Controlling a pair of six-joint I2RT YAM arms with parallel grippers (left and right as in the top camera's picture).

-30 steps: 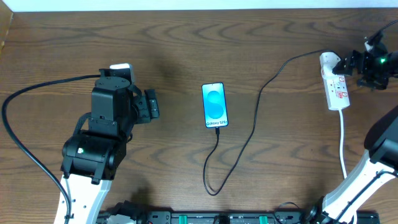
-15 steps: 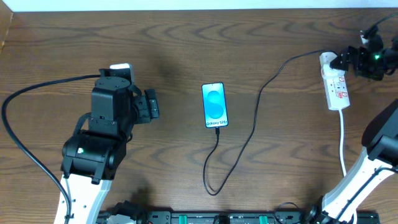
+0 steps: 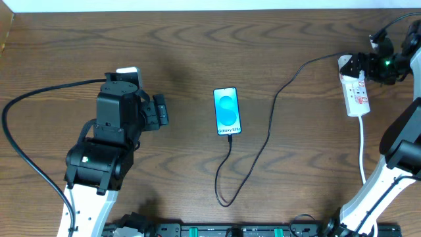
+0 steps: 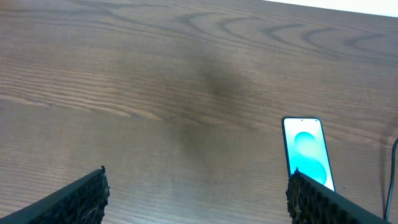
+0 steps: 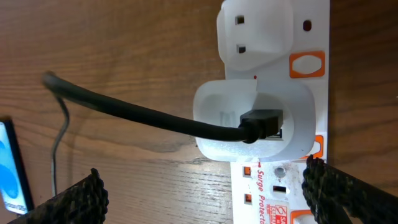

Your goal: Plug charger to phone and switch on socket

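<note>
The phone (image 3: 227, 110) lies face up mid-table, its screen bright blue; it also shows in the left wrist view (image 4: 307, 151). The black charger cable (image 3: 266, 135) runs from the phone's bottom edge, loops toward the front, then rises to a white adapter (image 5: 254, 124) seated in the white power strip (image 3: 357, 92). My right gripper (image 3: 360, 66) is open and empty, hovering over the strip's far end; its fingers (image 5: 205, 199) straddle the strip (image 5: 280, 199) just below the adapter. My left gripper (image 3: 160, 112) is open and empty, left of the phone, its fingers (image 4: 199, 199) above bare wood.
The strip's white cord (image 3: 363, 151) runs toward the front right edge. A thick black arm cable (image 3: 26, 99) curves over the left side. The table's far edge (image 3: 197, 9) meets a white wall.
My right gripper has moved left, over the far end of the power strip. The left arm, phone and cable have not moved.
</note>
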